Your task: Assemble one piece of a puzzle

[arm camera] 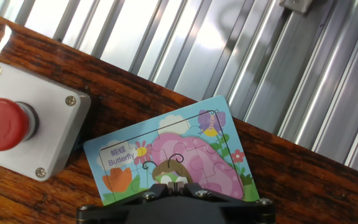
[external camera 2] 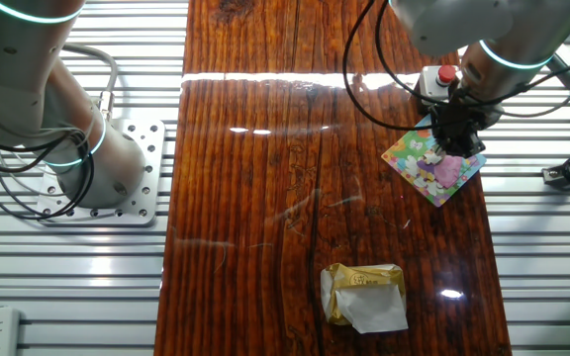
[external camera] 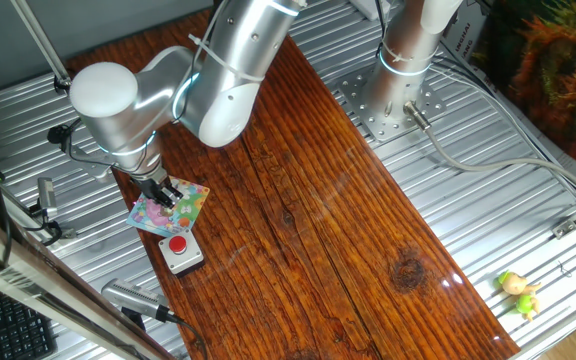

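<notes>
The puzzle (arm camera: 176,158) lies flat at the table (external camera: 338,230) edge, just beside the button box (external camera: 182,251). Its picture looks nearly whole; the last piece seems in place or being pressed. The gripper (external camera: 168,193) sits over it; I cannot tell its grasp.

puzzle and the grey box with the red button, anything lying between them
Nothing. In the hand view only a narrow strip of bare wooden table separates the puzzle from the grey box; they lie side by side, apparently not touching.
</notes>
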`<state>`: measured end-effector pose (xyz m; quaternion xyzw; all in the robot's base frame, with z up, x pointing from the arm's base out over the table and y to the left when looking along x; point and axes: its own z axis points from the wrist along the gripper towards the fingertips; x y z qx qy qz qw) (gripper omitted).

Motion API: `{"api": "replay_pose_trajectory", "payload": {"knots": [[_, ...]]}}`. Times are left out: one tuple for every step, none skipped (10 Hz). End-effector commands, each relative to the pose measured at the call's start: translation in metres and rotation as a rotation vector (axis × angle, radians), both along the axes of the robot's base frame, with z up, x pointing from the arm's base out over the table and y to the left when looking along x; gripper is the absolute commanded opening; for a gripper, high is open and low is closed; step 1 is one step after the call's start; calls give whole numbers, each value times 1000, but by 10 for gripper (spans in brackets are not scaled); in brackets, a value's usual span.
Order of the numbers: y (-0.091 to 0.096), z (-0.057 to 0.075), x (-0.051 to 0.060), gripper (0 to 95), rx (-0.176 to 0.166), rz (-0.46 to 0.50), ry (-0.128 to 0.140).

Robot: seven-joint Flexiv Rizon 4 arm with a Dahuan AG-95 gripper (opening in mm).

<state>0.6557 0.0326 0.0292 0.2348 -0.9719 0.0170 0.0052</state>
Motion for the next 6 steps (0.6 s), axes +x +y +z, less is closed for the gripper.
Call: {"api": "replay_pose_trajectory", "payload": {"knots": [[-1, -2, -1, 0, -8, 30, 3], [-2, -4, -2, 0, -10, 47, 4], [-3, -5, -4, 0, -6, 64, 4], [-3, -5, -4, 0, -7, 78, 5], [-3, -5, -4, 0, -7, 82, 5], [-3, -5, -4, 0, -7, 85, 3]]}}
